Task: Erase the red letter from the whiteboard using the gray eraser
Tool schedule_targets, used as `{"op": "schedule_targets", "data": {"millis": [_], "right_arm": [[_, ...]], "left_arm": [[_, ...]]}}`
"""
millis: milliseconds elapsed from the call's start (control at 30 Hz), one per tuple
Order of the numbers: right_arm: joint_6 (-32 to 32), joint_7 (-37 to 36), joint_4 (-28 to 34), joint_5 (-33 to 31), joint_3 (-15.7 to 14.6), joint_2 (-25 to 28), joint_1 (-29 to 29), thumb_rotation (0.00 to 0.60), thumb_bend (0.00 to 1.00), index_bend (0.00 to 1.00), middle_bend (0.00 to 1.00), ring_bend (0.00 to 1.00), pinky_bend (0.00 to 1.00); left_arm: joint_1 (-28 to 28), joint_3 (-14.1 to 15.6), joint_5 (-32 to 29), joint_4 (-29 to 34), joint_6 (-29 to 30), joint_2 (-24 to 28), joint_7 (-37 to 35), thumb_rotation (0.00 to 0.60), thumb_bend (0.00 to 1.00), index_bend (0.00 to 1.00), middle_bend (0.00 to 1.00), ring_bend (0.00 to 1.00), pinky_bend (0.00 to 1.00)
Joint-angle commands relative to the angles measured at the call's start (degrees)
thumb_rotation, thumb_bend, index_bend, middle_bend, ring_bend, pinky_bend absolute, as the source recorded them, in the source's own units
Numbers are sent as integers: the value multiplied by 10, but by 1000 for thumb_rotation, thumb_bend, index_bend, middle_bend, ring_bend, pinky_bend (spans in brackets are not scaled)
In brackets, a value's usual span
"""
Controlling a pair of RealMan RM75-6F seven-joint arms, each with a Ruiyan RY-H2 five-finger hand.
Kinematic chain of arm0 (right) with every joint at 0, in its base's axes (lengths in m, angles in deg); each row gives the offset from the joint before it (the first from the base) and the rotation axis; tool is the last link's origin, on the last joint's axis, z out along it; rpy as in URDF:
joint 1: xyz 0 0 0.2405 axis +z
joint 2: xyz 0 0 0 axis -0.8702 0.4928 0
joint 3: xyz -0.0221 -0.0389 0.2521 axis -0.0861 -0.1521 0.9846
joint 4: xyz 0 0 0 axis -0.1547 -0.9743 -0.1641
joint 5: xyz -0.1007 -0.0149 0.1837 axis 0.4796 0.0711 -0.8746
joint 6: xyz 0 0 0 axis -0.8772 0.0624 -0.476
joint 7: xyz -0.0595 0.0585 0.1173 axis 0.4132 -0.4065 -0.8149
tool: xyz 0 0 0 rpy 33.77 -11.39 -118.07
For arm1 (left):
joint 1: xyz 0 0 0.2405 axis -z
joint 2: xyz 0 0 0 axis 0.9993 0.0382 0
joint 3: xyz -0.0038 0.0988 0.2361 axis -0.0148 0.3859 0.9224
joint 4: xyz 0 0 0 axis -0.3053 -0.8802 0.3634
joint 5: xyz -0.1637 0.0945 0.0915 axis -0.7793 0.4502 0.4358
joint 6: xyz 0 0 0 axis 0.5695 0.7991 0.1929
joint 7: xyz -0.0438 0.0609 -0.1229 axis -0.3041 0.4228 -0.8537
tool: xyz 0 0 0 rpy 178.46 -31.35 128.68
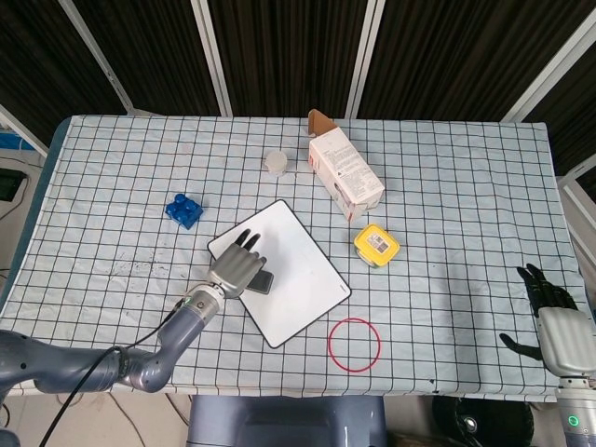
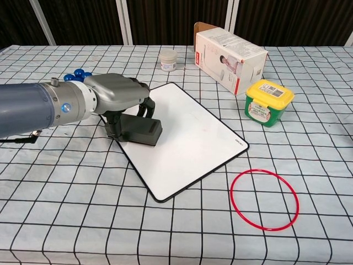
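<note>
The whiteboard (image 1: 296, 279) (image 2: 190, 141) lies tilted on the checked table, near the front centre. My left hand (image 1: 237, 268) (image 2: 113, 96) grips the gray eraser (image 1: 264, 281) (image 2: 138, 130) and presses it flat on the board's left part. No red mark shows on the bare board; the patch under the eraser is hidden. My right hand (image 1: 551, 312) hangs over the table's right front corner, fingers apart, holding nothing; the chest view does not show it.
A red ring (image 1: 354, 344) (image 2: 265, 199) lies in front of the board. A yellow-lidded tub (image 1: 376, 245) (image 2: 269, 102), a white carton (image 1: 345, 177) (image 2: 230, 52) and a small white jar (image 1: 276, 163) (image 2: 169, 59) stand behind it. A blue block (image 1: 184, 210) (image 2: 77, 73) sits left.
</note>
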Motion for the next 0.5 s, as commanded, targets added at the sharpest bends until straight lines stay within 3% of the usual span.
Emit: {"op": "schedule_targets", "data": {"millis": [33,500], "right_arm": [[0,1,0,0,0,0,0,600,47,76,76,193,206],[0,0,1,-3,2,1,0,600,46,76,77,193,206]], "left_arm": [[1,0,-4,10,-6,6,-5,600,281,451,467,0,0],[32,-22,-28,-57,-14,-37,7,600,281,451,470,0,0]]}}
